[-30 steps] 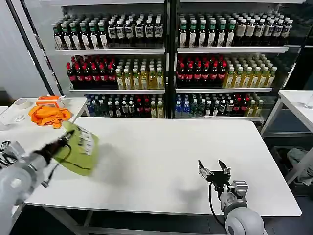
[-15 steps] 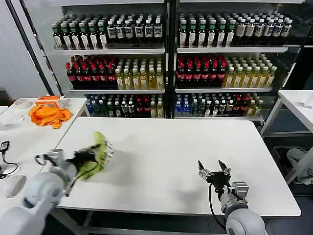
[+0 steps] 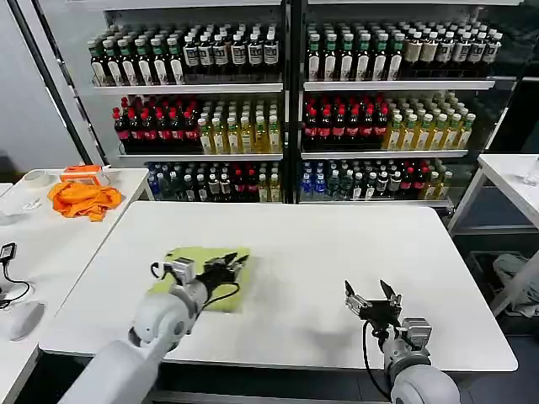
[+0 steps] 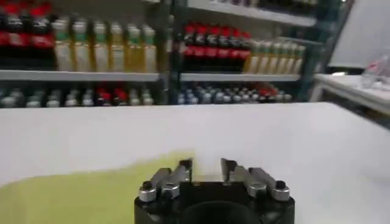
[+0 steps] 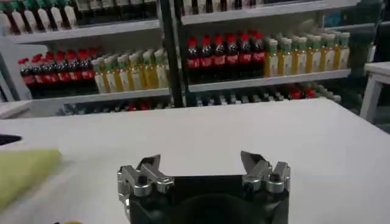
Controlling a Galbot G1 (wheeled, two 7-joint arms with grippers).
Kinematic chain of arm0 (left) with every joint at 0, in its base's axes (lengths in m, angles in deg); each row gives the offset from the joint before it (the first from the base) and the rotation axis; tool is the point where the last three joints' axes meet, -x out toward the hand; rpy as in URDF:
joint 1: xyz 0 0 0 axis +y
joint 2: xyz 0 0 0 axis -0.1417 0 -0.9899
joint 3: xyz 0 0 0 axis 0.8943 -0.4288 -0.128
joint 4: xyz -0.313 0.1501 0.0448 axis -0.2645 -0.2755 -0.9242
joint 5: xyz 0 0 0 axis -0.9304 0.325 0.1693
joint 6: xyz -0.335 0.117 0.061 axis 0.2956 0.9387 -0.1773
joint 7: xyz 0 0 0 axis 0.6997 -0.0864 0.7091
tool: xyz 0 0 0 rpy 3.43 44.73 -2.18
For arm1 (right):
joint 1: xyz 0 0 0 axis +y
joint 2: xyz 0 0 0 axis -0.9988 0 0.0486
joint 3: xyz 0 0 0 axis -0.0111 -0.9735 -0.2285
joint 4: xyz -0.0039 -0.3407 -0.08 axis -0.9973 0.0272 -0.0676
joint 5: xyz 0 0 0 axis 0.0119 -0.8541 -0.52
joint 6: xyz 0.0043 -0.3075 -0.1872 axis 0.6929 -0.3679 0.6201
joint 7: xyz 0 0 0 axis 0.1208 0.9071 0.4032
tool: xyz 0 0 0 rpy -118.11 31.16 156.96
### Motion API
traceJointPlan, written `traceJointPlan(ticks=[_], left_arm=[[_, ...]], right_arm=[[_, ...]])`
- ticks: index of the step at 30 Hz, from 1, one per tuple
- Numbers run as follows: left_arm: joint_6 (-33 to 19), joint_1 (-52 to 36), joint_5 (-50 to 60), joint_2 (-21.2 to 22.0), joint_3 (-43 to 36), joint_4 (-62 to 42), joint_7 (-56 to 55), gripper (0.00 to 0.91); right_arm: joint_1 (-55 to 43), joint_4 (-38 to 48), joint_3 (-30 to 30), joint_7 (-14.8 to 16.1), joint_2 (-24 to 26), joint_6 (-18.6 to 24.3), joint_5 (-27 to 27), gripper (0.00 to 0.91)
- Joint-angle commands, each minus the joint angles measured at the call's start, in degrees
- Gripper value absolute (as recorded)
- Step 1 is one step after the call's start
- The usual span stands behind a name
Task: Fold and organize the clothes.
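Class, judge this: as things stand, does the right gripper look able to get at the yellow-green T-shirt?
Probably yes: bare white table lies between the right gripper and the T-shirt. However, the left gripper sits over the near edge.

T-shirt [image 3: 195, 268] partly hidden by left claw [image 3: 233, 263]; label unseen
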Motion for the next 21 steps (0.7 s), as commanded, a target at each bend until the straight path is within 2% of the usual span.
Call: traceJointPlan(ticks=[1, 8, 14, 21], left_arm=[[-6.2, -1.7, -4.4, 5.0, -2.2, -0.3, 0.6, 0.907], [-8.9, 4.9, -5.8, 3.3, 7.5, 4.4, -1.8, 0.907], [-10.3, 12.6, -6.1, 1.9, 18.6, 7.6, -4.0, 0.907], [-10.8, 17.6, -5.9, 3.0, 24.1, 9.5, -4.8, 0.907]], right_arm=[[-0.5, 0.1, -0.7, 0.1, -0.1, -0.2, -0.4, 0.907], [-6.6, 2.1, -6.5, -0.2, -0.7, -1.6, 1.0, 0.907], [-15.8, 7.7, -15.7, -2.7, -4.5, -4.6, 9.7, 0.907], [-25.7, 16.2, -24.5, -5.8, -11.2, -5.9, 15.9, 0.907]])
